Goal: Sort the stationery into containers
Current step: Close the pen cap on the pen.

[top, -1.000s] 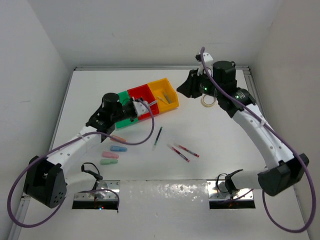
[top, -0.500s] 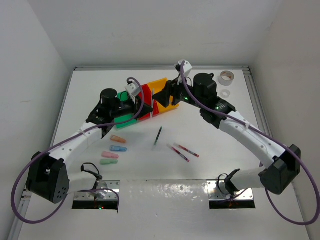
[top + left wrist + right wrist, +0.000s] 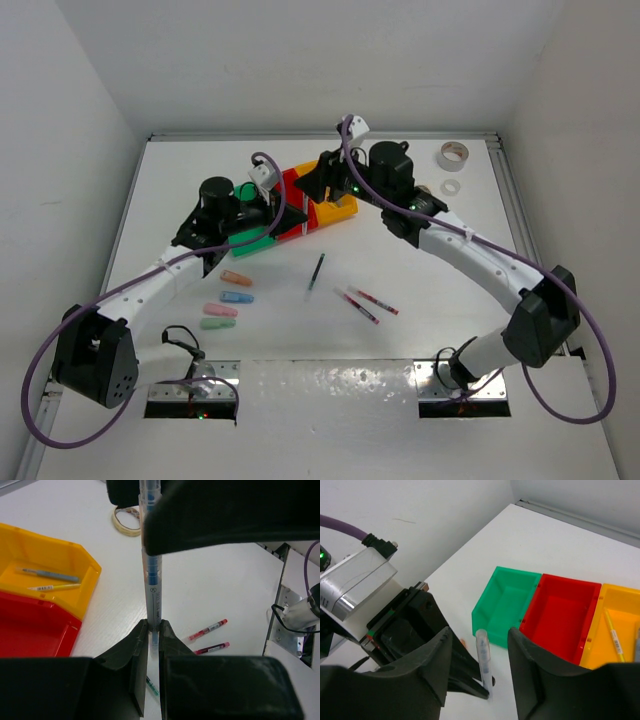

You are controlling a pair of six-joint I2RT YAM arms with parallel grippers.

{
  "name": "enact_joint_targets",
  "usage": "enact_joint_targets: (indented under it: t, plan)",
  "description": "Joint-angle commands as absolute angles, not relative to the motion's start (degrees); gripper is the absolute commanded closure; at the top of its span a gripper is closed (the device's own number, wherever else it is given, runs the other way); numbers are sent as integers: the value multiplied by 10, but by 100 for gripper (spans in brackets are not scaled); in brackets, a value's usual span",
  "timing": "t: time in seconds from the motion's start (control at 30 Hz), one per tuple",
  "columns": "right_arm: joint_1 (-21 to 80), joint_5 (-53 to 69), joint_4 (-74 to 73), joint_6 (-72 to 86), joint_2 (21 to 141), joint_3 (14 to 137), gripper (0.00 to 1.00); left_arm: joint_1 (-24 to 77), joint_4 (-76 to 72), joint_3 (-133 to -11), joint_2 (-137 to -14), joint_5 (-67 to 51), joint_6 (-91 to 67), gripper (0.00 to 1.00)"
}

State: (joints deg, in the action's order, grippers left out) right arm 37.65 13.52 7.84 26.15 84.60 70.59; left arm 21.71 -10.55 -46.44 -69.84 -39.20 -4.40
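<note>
Scene: two robot arms meet in mid-air over a white surface [image 3: 300, 340], roughly above the middle of a row of three joined bins.
Left hand [image 3: 152, 630]: closed tight, pinching the lower part of a blue pen [image 3: 151, 580].
Blue pen: stands upright off the surface, its base in the left hand and its top rising between the fingers of the right hand [image 3: 479, 640].
Right hand: half-wide, one finger on each side of the pen's upper end. The right wrist view shows a gap on both sides, so it does not appear to grip yet.
Containers: green bin [image 3: 502, 602] and red bin [image 3: 560, 610] look empty. The yellow-orange bin [image 3: 620, 625] holds a yellow pen [image 3: 52, 586] and a grey-blue pen [image 3: 50, 574].
Loose stationery: two red pens [image 3: 368, 302] and a dark pen [image 3: 317, 271] lie on the surface near the middle. Four pastel pieces [image 3: 230, 300] sit near the left arm. Tape rolls [image 3: 453, 155] lie at the far right.
Step in hand: this looks like a handover of the blue pen from left to right.
Risk, early release: if the left hand lets go before the right closes, the pen would likely drop, perhaps into the wrong bin or onto the surface.
Risk, off-centre closing: one finger reaching the pen first could tilt it or lever it out of the left hand.
Risk, collision: the two hands are very close, so a small sideways move could knock them together.
</note>
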Motion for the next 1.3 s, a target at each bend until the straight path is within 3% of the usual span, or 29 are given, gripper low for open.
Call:
enact_joint_targets:
  t: [0.0, 0.13, 0.17, 0.3, 0.6, 1.27]
  plan:
    - [379, 138, 122, 270, 857, 736, 55, 219, -138, -462, -685, -400, -47, 100]
    - [379, 133, 122, 272, 867, 730, 72, 220, -147, -462, -687, -397, -52, 100]
    - [378, 134, 122, 272, 871, 724, 81, 219, -151, -463, -687, -394, -54, 100]
    - [378, 133, 136, 270, 879, 699, 100, 220, -179, -472, -688, -389, -73, 100]
    - [422, 54, 276, 281, 862, 522, 100, 187, -328, -490, -694, -358, -212, 100]
    - [463, 55, 318, 264, 924, 440, 100, 139, -397, -511, -709, -341, -207, 100]
